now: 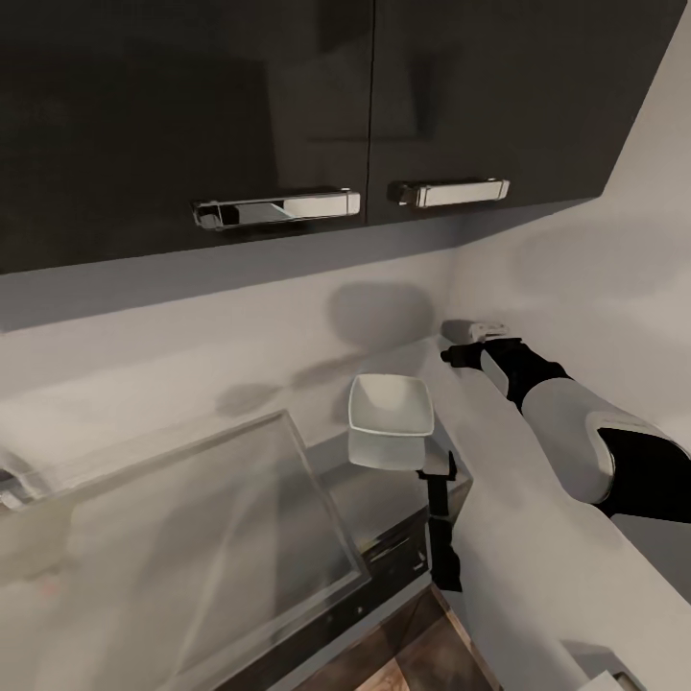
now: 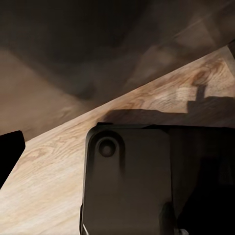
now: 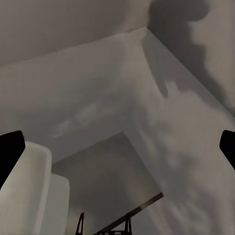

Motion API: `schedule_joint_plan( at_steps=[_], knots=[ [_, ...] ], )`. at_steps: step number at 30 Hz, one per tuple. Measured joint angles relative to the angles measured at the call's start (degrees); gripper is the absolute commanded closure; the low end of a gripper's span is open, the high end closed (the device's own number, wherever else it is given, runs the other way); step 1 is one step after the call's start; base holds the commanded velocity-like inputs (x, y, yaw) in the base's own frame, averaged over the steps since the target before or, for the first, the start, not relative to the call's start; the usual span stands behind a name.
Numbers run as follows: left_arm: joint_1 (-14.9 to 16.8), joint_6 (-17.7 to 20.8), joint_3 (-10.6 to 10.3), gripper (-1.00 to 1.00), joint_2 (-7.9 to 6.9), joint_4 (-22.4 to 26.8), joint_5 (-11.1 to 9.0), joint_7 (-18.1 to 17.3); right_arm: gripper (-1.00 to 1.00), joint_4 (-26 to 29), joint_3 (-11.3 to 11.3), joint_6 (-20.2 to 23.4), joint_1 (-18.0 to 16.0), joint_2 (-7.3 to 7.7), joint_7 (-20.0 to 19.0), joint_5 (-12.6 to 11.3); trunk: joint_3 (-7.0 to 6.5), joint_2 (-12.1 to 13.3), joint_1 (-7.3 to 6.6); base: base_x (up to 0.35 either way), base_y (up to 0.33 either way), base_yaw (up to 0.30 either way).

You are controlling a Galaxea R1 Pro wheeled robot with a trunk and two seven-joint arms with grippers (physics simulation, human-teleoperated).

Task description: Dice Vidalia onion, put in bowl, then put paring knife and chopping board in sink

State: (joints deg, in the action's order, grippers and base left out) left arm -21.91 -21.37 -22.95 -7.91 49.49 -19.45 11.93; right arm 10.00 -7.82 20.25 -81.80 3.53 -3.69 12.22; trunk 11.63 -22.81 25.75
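Overhead, the bowl [image 1: 389, 420] shows on the countertop [image 1: 384, 499]; wrist views show both claws spread.

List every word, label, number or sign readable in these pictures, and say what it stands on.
None: no readable text in any of the views. The dark cabinets, their chrome handles, the white bowl, the grey wall and the wood floor are all plain and unmarked.

One white bowl [image 1: 389, 418] on one grey countertop [image 1: 384, 494]. Two dark upper cabinet doors [image 1: 192, 106], two chrome handles [image 1: 276, 208]. One robot arm [image 1: 566, 422] raised. One wooden floor [image 2: 54, 171].
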Motion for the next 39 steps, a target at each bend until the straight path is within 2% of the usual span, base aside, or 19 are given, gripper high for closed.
schedule_joint_plan(
  at_steps=[21, 32, 39],
  knots=[
    [0.0, 0.0, -0.01, -1.0, 0.0, -0.2, 0.0, 0.0, -1.0, -1.39, -0.01, -0.09, 0.0, 0.08, -0.01, 0.09, 0.0, 0.0, 0.0, 0.0, 0.025, 0.0],
    [0.0, -0.02, -0.01, -1.0, 0.0, -0.26, 0.0, 0.0, -1.0, -4.05, 0.01, -0.02, 0.0, -0.09, -0.04, -0.03, 0.01, 0.0, 0.0, 0.0, 0.0, 0.0],
    [0.0, 0.0, -0.07, -1.0, 0.0, -0.29, 0.0, 0.0, -1.0, -4.86, 0.01, -0.01, 0.0, -0.16, -0.13, -0.08, 0.43, 0.0, 0.0, 0.0, 0.0, 0.0]
  ],
)
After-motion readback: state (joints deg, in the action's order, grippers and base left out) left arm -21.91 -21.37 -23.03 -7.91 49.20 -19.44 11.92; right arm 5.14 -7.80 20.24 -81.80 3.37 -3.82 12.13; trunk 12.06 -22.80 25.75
